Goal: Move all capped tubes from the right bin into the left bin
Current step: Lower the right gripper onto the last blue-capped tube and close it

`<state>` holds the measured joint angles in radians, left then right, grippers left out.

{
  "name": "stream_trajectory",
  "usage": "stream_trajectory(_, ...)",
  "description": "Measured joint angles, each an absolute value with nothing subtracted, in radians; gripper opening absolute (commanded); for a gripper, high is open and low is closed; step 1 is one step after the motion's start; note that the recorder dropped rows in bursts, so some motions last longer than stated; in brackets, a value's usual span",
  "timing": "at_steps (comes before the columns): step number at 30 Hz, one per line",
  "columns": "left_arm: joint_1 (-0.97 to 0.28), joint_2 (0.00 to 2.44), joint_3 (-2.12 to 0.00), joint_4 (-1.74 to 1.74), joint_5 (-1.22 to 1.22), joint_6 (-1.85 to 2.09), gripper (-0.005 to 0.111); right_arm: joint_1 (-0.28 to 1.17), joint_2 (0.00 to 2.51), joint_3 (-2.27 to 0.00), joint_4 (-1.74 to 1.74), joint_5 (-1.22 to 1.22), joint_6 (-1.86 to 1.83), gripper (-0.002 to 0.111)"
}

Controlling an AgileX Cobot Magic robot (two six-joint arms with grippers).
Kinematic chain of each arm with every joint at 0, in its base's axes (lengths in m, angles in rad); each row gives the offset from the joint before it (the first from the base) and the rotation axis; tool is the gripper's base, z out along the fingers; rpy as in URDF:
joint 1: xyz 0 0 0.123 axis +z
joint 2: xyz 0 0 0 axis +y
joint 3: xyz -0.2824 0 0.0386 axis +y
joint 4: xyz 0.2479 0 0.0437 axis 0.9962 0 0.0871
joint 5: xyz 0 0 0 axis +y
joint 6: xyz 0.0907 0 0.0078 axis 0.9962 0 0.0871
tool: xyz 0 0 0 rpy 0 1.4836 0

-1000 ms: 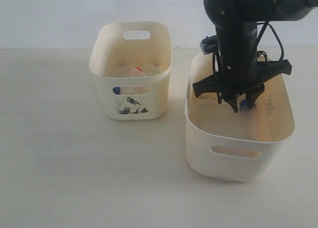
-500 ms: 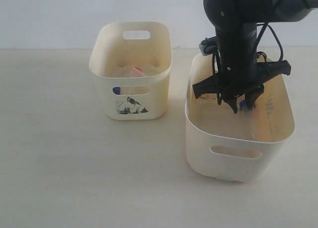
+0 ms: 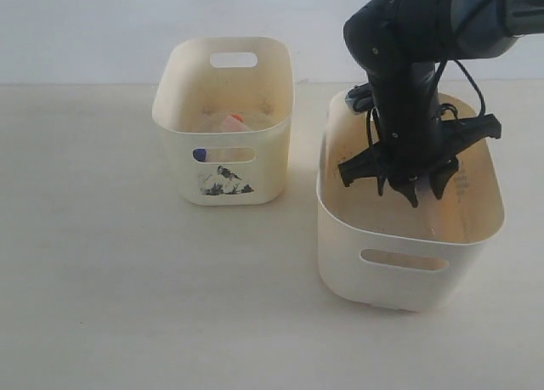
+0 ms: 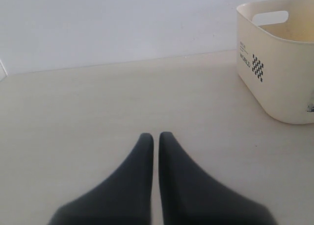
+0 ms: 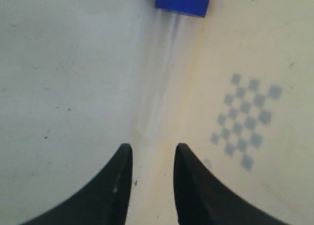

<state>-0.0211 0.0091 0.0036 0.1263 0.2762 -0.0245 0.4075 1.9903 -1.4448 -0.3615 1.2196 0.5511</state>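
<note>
Deep inside the right bin (image 3: 399,275) my right gripper (image 3: 425,191) hangs open. In the right wrist view a clear tube (image 5: 167,73) with a dark-blue cap (image 5: 182,1) lies on the bin floor by the wall. Its bare end sits just ahead of the right gripper (image 5: 153,149), and nothing is between the fingers. The left bin (image 3: 183,135) with its picture sticker (image 3: 225,182) holds an orange-capped tube (image 3: 231,121). A blue cap (image 3: 199,155) shows through its front slot. My left gripper (image 4: 156,136) is shut and empty over the bare table, with the left bin (image 4: 279,63) off to one side.
A faint dotted diamond mark (image 5: 245,119) is on the right bin's wall beside the tube. The right arm (image 3: 399,59) comes down from above the right bin. The two bins stand a short gap apart on a pale table (image 3: 127,279).
My right gripper has dropped lower into the right bin and shifted slightly right. The blue cap that showed at its fingers in the exterior view is now hidden. The left bin is unchanged.
</note>
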Motion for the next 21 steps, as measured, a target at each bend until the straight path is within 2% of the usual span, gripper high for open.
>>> stream_trajectory(4,-0.021,0.009,0.004,0.126,0.276,-0.024,0.004,0.407,1.992,-1.445,-0.377,1.22,0.553,0.031)
stream_trajectory(6,-0.021,0.009,0.004,0.126,0.276,-0.024,0.004,0.407,1.992,-1.445,-0.379,1.22,0.554,0.043)
stream_trajectory(8,-0.021,0.009,0.004,0.126,0.276,-0.024,0.004,0.407,1.992,-1.445,-0.386,1.22,0.551,0.062)
stream_trajectory(10,-0.021,0.009,0.004,0.126,0.276,-0.024,0.004,0.407,1.992,-1.445,-0.4,1.22,0.549,0.07)
stream_trajectory(21,-0.021,0.009,0.004,0.126,0.276,-0.024,0.004,0.407,2.01,-1.445,-0.424,1.22,0.546,0.067)
